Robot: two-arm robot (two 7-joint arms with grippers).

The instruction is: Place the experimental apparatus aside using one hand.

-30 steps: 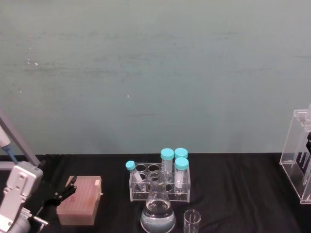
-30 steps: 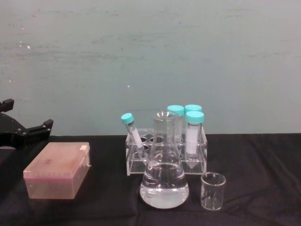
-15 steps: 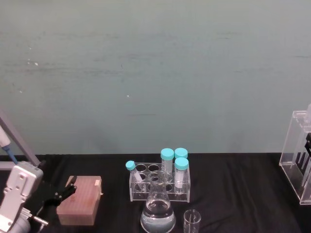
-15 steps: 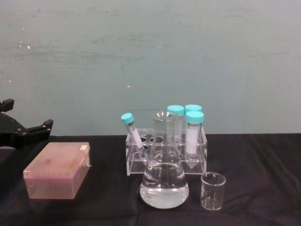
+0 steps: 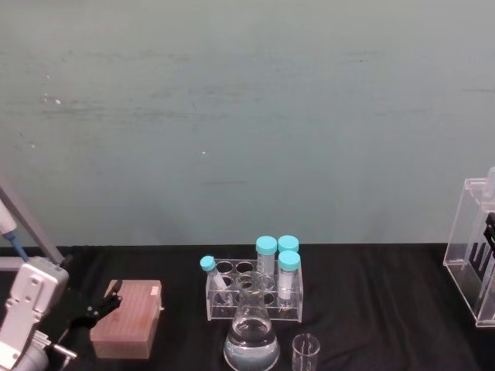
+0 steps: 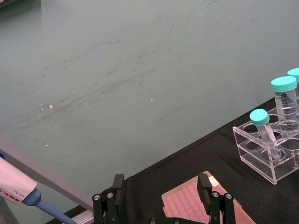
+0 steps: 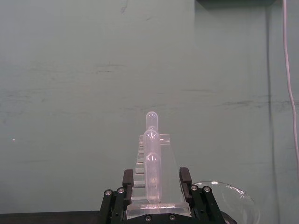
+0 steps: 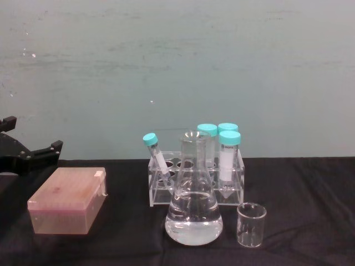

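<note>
Almost nothing has shifted in the last second: only the acrylic stand [image 5: 470, 255], at the far right edge of the head view, sits a touch lower than before, while the glassware has not budged. That stand is caught between the fingers of the right gripper [image 7: 156, 181], which press its two long sides well above the base, so I judge it clamped and being carried off to the robot's right, well apart from the rest. Gripping higher up on the long faces likely keeps the tall piece from tipping. Its round-ended tubes [image 7: 152, 140] stand upright, long axis vertical, domed ends up, in a row running straight away from the wrist. Near the middle of the table [image 8: 310, 210] the conical flask [image 8: 193, 213], partly filled with clear liquid, and the small beaker [image 8: 251, 224] stand just in front of the tube rack [image 5: 254, 297], untouched. On the left, the left gripper [image 6: 160, 181] hangs idle by the pink tip box [image 8: 67, 199], fingers spread apart.
</note>
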